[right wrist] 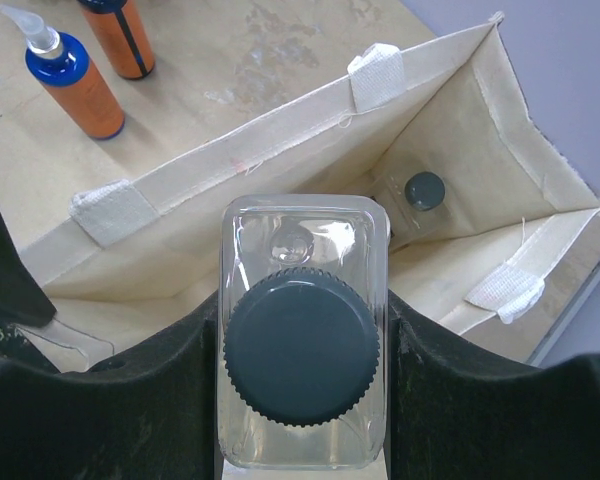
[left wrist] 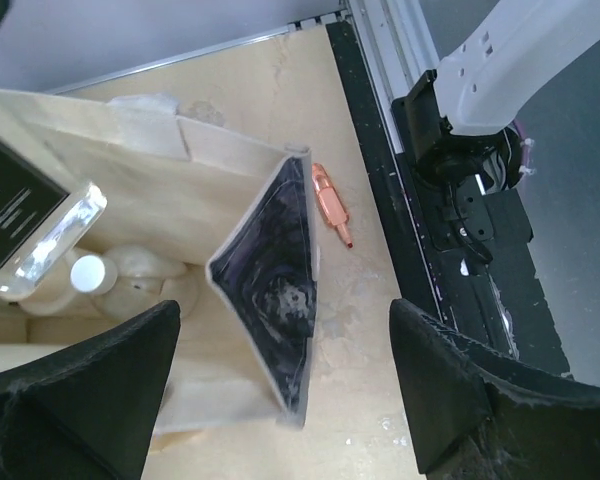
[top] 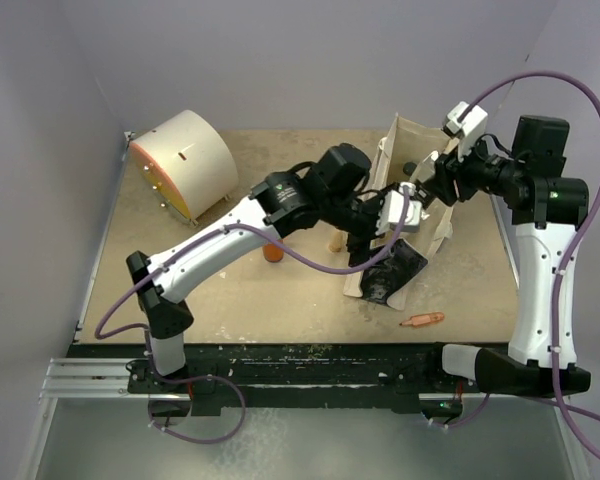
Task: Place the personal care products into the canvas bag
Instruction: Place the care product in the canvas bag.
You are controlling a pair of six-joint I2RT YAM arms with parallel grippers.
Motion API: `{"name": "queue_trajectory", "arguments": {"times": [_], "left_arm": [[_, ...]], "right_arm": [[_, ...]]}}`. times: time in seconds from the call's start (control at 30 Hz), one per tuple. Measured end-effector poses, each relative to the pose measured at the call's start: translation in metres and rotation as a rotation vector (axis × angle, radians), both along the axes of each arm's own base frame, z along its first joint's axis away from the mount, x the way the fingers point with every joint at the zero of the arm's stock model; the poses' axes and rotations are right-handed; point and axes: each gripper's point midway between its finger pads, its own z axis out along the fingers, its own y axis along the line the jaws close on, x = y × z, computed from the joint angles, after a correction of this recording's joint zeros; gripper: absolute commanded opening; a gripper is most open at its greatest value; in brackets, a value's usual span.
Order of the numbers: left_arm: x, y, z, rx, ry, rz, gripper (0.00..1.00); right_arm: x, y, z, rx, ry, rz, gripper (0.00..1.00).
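Note:
The canvas bag stands open on the right part of the table, its dark printed panel folded outward. My right gripper is shut on a clear squarish bottle with a black cap, held above the bag's mouth. Another black-capped bottle lies at the bottom of the bag, and a white-capped bottle with a cream one also sits inside. Two orange bottles with blue caps stand on the table outside. My left gripper hangs open beside the bag's near wall, holding nothing.
An orange pen-like stick lies near the front edge. A small wooden cone stands by the left arm. A large cream drum with an orange face sits at the back left. The black base rail runs along the front.

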Motion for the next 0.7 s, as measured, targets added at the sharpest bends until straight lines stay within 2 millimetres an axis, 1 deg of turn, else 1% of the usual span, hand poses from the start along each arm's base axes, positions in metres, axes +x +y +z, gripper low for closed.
{"name": "queue_trajectory", "arguments": {"times": [0.07, 0.17, 0.27, 0.37, 0.43, 0.57, 0.6, 0.7], "left_arm": [[-0.005, -0.011, -0.01, 0.024, -0.01, -0.016, 0.81], [-0.004, -0.023, -0.028, 0.062, -0.01, -0.023, 0.74], [-0.001, -0.029, -0.047, 0.102, -0.009, -0.025, 0.63], [0.001, -0.03, -0.063, 0.144, -0.006, -0.03, 0.53], [-0.001, -0.028, -0.066, 0.159, -0.015, -0.037, 0.46], [-0.008, -0.03, -0.067, 0.163, -0.042, -0.066, 0.3], [-0.01, -0.031, -0.068, 0.167, -0.052, -0.074, 0.25], [-0.017, -0.031, -0.075, 0.183, -0.084, -0.103, 0.05]], "right_arm": [[0.0, 0.0, -0.003, 0.001, 0.009, 0.0, 0.0], [0.002, 0.0, -0.007, 0.003, 0.017, 0.0, 0.0], [0.002, 0.001, -0.011, 0.007, 0.024, 0.006, 0.0], [0.001, 0.002, -0.015, 0.01, 0.033, 0.023, 0.0], [0.0, 0.004, -0.017, 0.01, 0.038, 0.043, 0.0], [0.0, 0.009, -0.021, 0.015, 0.048, 0.088, 0.0], [0.0, 0.01, -0.022, 0.015, 0.051, 0.093, 0.0], [-0.001, 0.011, -0.028, 0.015, 0.07, 0.116, 0.0]]}}
